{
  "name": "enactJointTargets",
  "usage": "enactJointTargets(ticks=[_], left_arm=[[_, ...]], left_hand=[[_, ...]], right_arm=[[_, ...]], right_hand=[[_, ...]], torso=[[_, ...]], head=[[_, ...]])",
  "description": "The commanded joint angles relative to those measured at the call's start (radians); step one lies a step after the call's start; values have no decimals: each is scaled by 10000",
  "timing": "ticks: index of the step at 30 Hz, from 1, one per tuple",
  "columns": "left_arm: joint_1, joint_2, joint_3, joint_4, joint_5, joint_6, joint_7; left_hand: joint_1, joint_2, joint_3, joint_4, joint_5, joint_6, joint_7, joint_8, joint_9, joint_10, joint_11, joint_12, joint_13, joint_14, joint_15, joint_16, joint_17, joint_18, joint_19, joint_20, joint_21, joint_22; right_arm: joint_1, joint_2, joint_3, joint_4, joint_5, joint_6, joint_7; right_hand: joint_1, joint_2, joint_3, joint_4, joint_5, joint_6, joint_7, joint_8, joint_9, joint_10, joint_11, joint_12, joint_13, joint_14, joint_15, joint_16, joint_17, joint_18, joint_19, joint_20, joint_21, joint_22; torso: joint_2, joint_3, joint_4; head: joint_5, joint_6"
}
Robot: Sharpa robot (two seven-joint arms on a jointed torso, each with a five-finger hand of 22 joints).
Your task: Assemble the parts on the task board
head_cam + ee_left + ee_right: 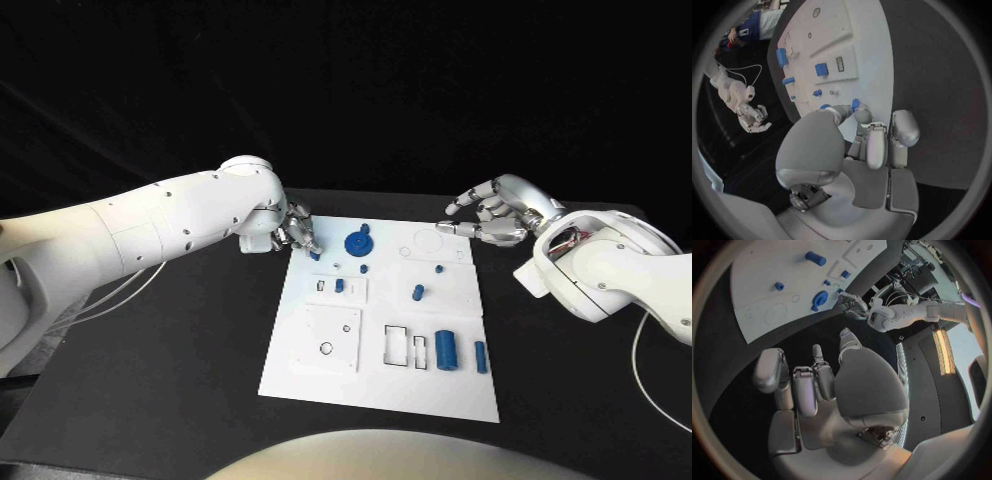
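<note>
- On the matte black table (pixel 173 340) lies the flat white board (pixel 378 385), with rectangular cut-outs and small smooth blue parts (pixel 447 347), one a round disc (pixel 359 241).
- Left hand (pixel 296 230), silver, pinches a blue part (pixel 856 104) at the board's far left corner.
- Right hand (pixel 490 215) hovers beside the far right corner, fingers loosely curled, holding nothing.

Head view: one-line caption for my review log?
Left hand pinches a small blue part at the task board corner; right hand hovers empty beyond it.

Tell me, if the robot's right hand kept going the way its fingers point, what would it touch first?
Probably the white task board: the right hand points at its far right corner, near an empty round outline. Height above it is unclear.
</note>
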Motion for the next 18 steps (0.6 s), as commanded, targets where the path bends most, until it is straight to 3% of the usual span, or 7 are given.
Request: enactJointTargets(ticks=[1,13,18], left_arm=[[-4,-105,21,179,471,-351,130],[-11,-1270,114,2028,914,-1519,194],[-36,-1555,116,2541,953,-1743,212]], left_hand=[[-17,-57,1132,-913,14,-11,-67,132,251,90,10,-12,0,454,41,15,218,19,11,8,11,43],[-490,-390,2310,-1442,32,34,-109,455,432,333,-41,122,133,472,-11,34,251,-13,144,-38,124,239],[-700,-584,2786,-1678,54,119,-139,544,462,487,-72,227,295,475,-42,35,255,-38,237,-67,207,380]], right_arm=[[-6,3,1,9,-94,53,51],[-6,-53,1,28,-94,49,43],[-6,-58,1,21,-94,50,42]], right_hand=[[-89,37,-57,-6,49,-51,-52,42,14,-8,-19,-37,728,619,-20,-38,502,124,17,-30,-42,9],[-89,59,-63,-5,49,-52,-53,49,18,-8,-20,-38,726,618,-21,-41,494,126,17,-31,-55,4],[-89,59,-63,-5,49,-52,-53,49,18,-8,-20,-38,726,618,-21,-41,494,126,17,-31,-55,4]], torso=[[3,7,1],[-15,10,8],[-8,-2,12]], head=[[13,11],[28,-22],[41,-45]])
